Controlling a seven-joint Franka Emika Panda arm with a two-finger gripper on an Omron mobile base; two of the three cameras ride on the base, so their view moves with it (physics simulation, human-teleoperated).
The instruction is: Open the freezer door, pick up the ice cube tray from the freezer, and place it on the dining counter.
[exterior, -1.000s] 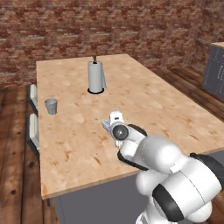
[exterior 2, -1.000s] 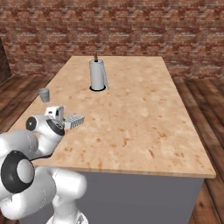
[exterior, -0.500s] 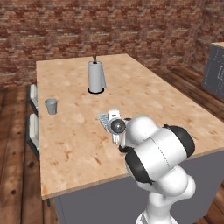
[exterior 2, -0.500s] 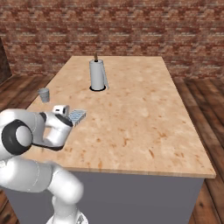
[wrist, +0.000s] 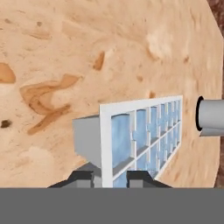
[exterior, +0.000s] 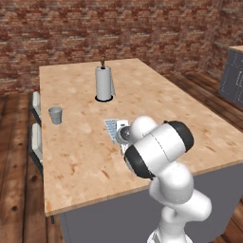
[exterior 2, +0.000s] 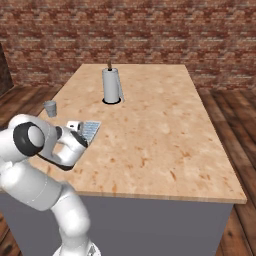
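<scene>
Ice cube tray over the dining counter, seen from behind the arm's left.

The dining counter (exterior: 76,142) is a long tan mottled slab on a grey base, with a red brick wall behind it and wooden floorboards around it. Near its far end stands an upright grey paper towel roll (exterior: 104,83) on a dark round foot. A small grey cup (exterior: 55,115) sits near the left edge, well apart from the roll. The white arm bends over the near part of the top, and just past its elbow the pale ice cube tray (exterior: 112,125) shows partly, its near end hidden behind the wrist. Two pale chair backs (exterior: 35,123) stand along the counter's left side. A dark blue-grey cabinet (exterior: 233,76) stands at the right edge.
</scene>
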